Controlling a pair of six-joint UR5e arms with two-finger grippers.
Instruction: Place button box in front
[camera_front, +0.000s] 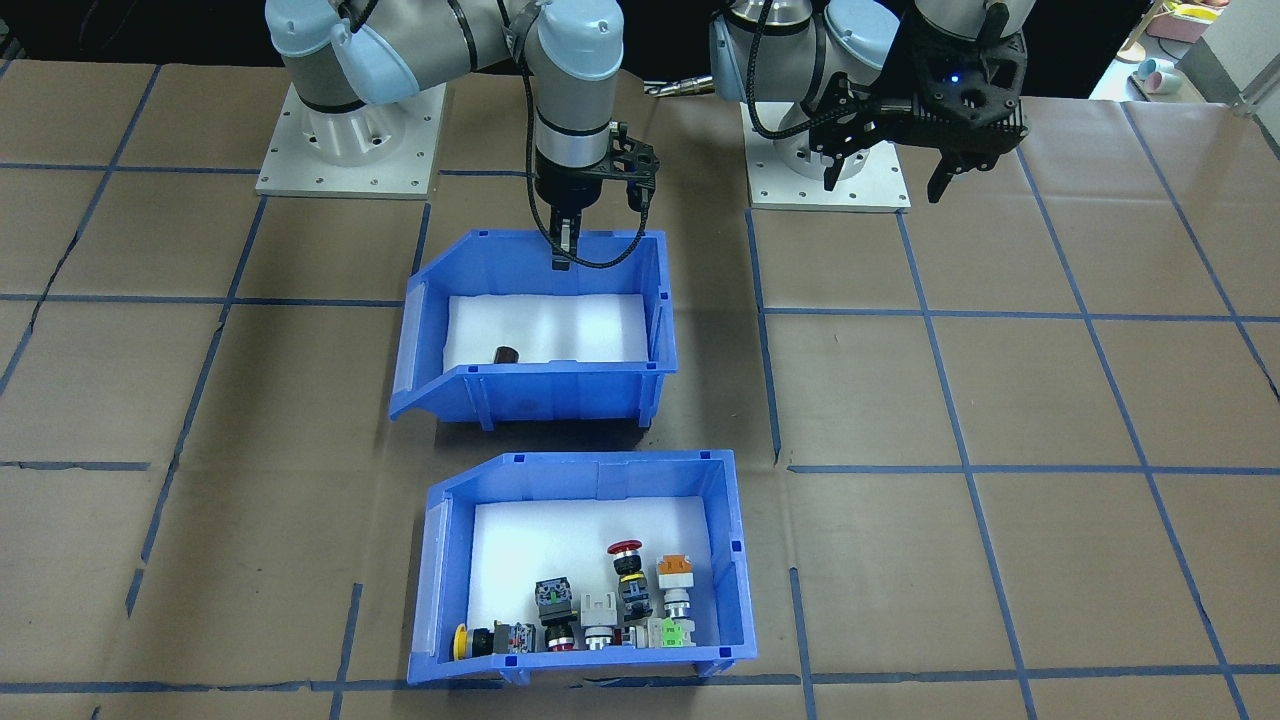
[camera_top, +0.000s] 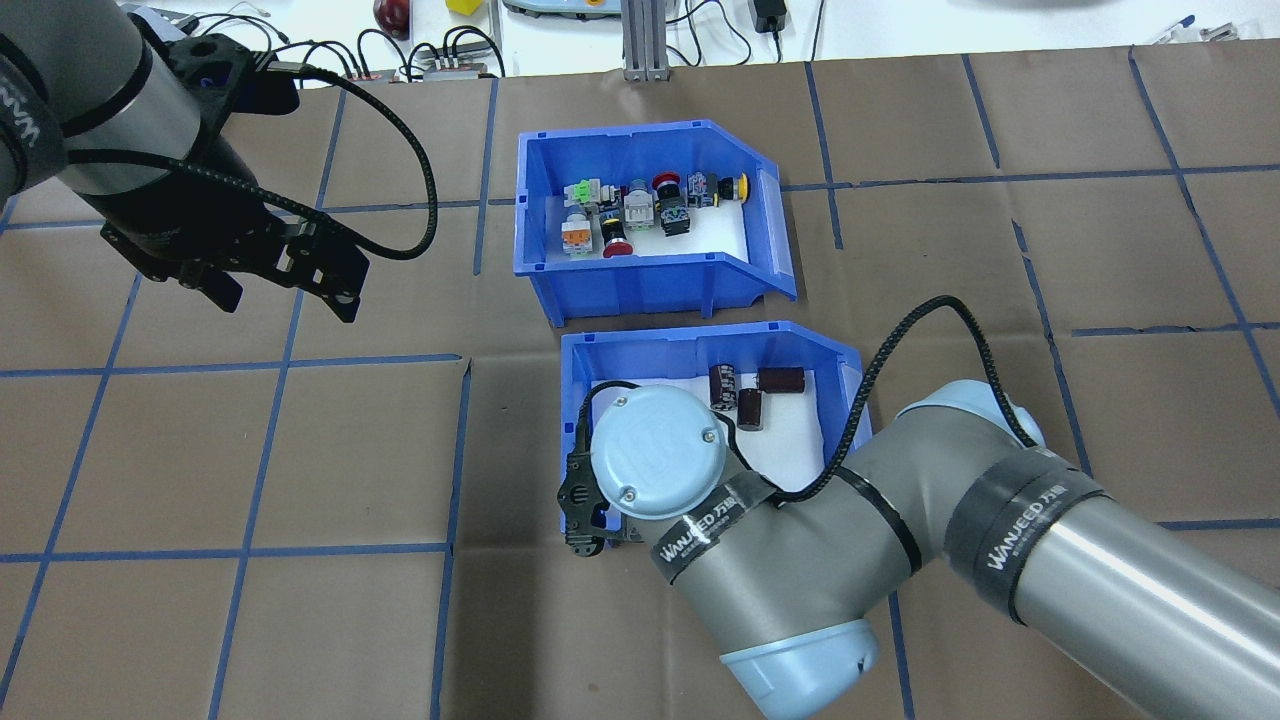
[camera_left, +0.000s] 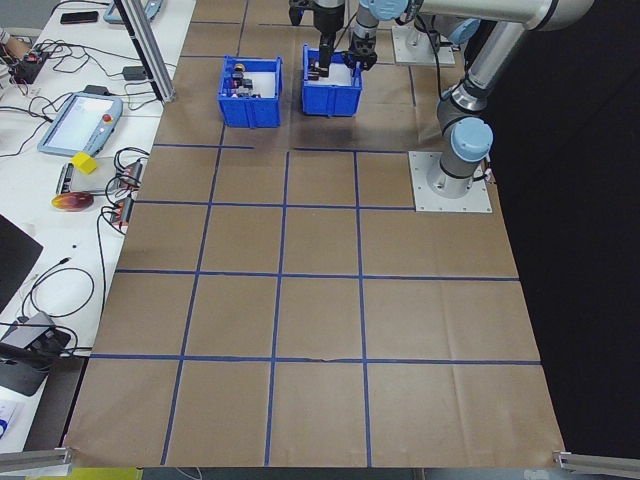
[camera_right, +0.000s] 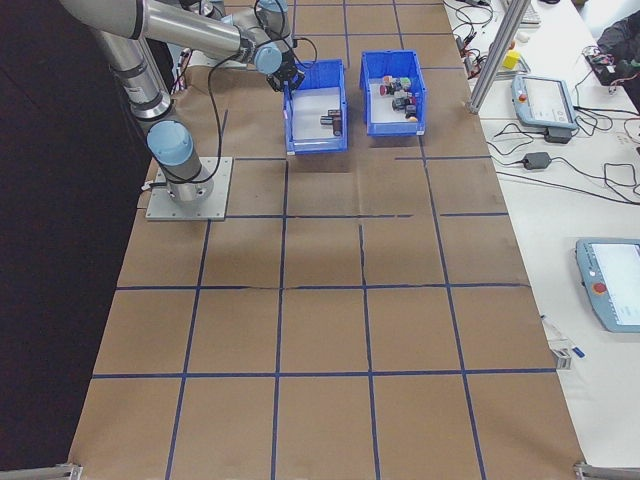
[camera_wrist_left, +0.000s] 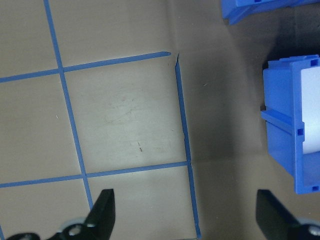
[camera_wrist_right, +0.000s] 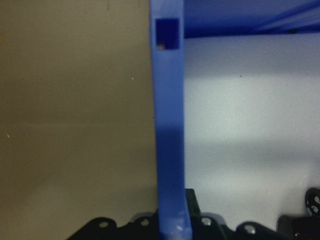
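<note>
Blue plastic button box (camera_top: 640, 275) with colourful switches sits on the brown paper surface (camera_top: 300, 450), beyond a matching blue bin of dark cylinders (camera_top: 800, 350). Right tool (camera_front: 565, 245) pinches that bin's rear wall. Left tool (camera_top: 285, 290) hovers, spread wide.

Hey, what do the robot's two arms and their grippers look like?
Both arms have grey metal tubes with pale blue joint caps. The right arm wears black bands with white WANJEED lettering. Each black two-finger gripper, left and right, trails a black braided cable.
</note>
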